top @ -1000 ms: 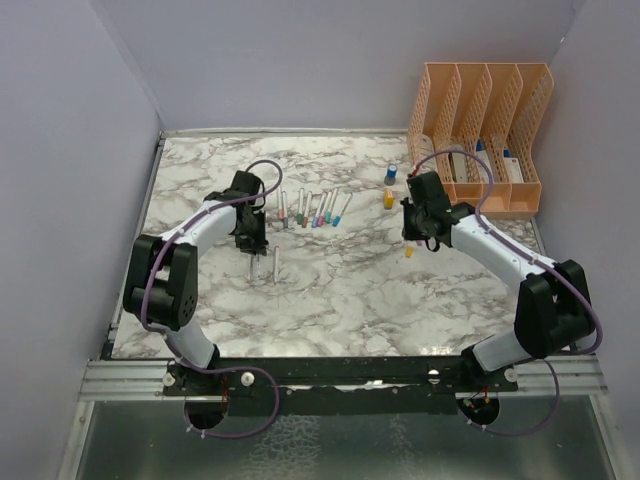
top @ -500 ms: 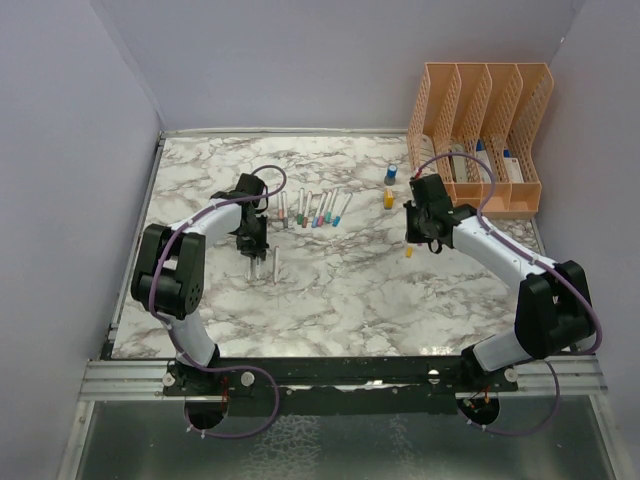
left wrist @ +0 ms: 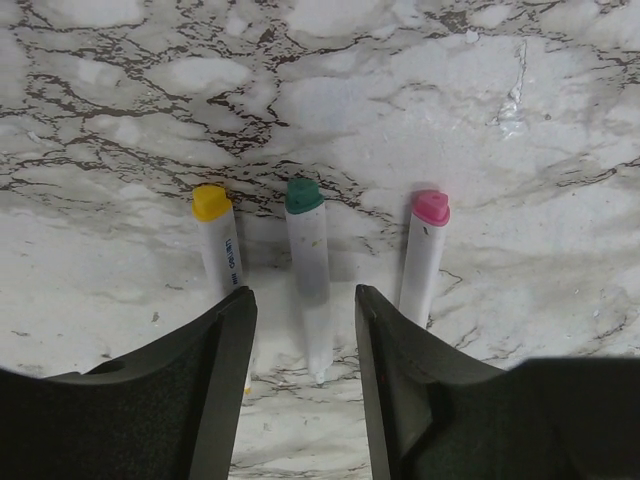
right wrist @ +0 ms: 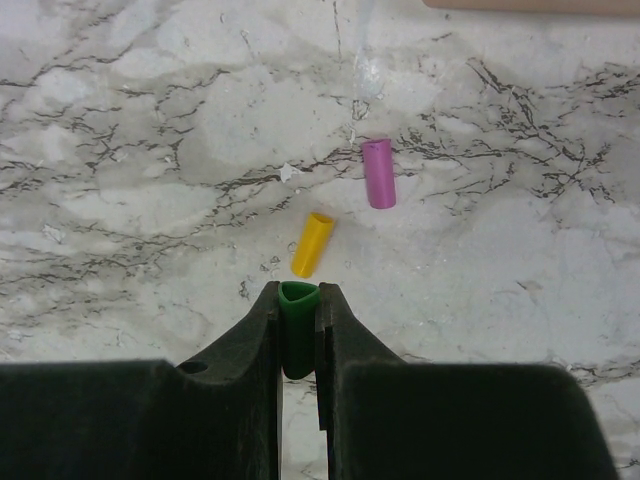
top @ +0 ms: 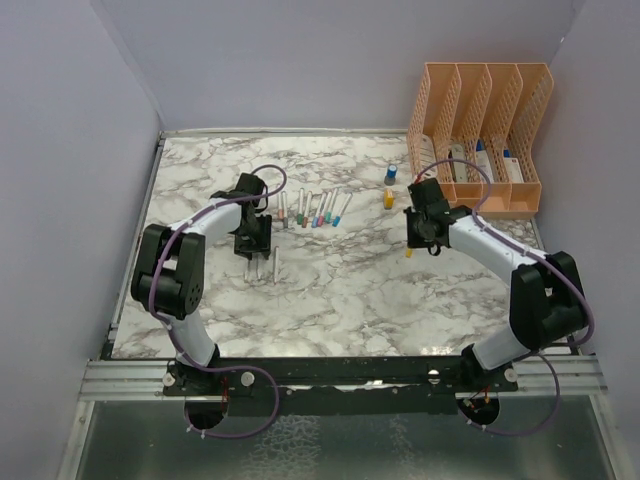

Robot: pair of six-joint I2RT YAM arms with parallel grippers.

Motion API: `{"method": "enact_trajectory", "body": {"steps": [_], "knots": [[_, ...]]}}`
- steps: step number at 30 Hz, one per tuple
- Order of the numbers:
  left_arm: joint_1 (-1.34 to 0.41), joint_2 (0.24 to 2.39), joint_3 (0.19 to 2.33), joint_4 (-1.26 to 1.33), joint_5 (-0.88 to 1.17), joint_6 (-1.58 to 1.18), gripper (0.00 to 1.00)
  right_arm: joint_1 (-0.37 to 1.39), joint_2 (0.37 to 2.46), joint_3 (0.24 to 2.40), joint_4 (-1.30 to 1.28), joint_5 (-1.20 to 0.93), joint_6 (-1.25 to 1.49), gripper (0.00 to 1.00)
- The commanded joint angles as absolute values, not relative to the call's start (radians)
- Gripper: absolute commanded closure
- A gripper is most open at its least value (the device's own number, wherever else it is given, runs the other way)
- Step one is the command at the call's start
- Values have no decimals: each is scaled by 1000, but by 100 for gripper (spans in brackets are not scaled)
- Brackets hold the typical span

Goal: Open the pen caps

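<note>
Left of the row of capped pens (top: 315,208), toward the arm bases: left gripper (left wrist: 303,296) low over the table (top: 350,300), jaws spread either side of a green-tipped pen (left wrist: 308,260), not touching it. Just beside it, yellow-tipped pen (left wrist: 220,250) and pink-tipped pen (left wrist: 425,255), all three flat. Well right of the row: right gripper (right wrist: 297,292), jaws pinching a green cap (right wrist: 297,320). Just beyond its fingertips, loose on the marble and apart: yellow cap (right wrist: 312,244), purple cap (right wrist: 378,173).

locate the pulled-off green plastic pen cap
In the right wrist view, the green plastic pen cap is pinched in the right gripper, just short of the yellow plastic cap and purple plastic cap lying loose.
</note>
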State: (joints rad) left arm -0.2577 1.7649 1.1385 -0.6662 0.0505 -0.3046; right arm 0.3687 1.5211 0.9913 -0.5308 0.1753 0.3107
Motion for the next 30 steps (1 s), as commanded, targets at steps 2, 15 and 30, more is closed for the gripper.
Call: {"method": "enact_trajectory", "body": {"steps": [2, 15, 30], "knots": [[-264, 1702, 1223, -693, 3, -315, 51, 359, 1585, 994, -513, 180, 316, 99], [-265, 1526, 1297, -680, -12, -353, 45, 350, 1813, 1207, -489, 166, 284, 99], [-265, 1430, 1196, -520, 40, -433, 18, 333, 1890, 1253, -486, 106, 275, 56]]}}
